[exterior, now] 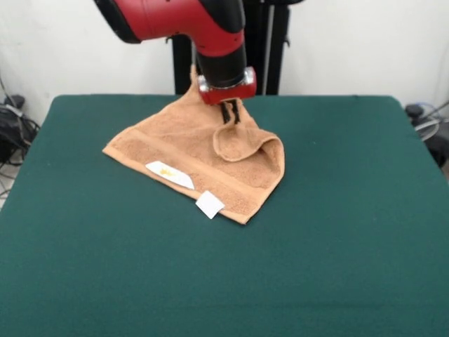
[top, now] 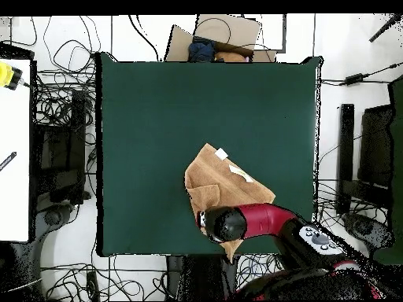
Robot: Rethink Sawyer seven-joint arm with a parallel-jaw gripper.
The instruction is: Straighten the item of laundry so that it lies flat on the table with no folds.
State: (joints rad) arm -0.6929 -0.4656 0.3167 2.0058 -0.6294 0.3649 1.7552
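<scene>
Green table (exterior: 351, 232) bears folded towel (exterior: 182, 151) under end effector (exterior: 231, 112).

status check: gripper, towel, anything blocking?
Gripper down on the towel, fingers closed. Towel not flat: a flap is folded over near the gripper, tagged edge on the table. Nothing else on the table.

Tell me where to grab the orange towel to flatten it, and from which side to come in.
Probably grip the folded-over flap of the towel, near its rounded edge. It is doubled back onto the cloth beneath, so it stands a little proud. Come straight down from above, where the gripper hangs, then draw it outward over bare table. The tagged edge already lies flat.
</scene>
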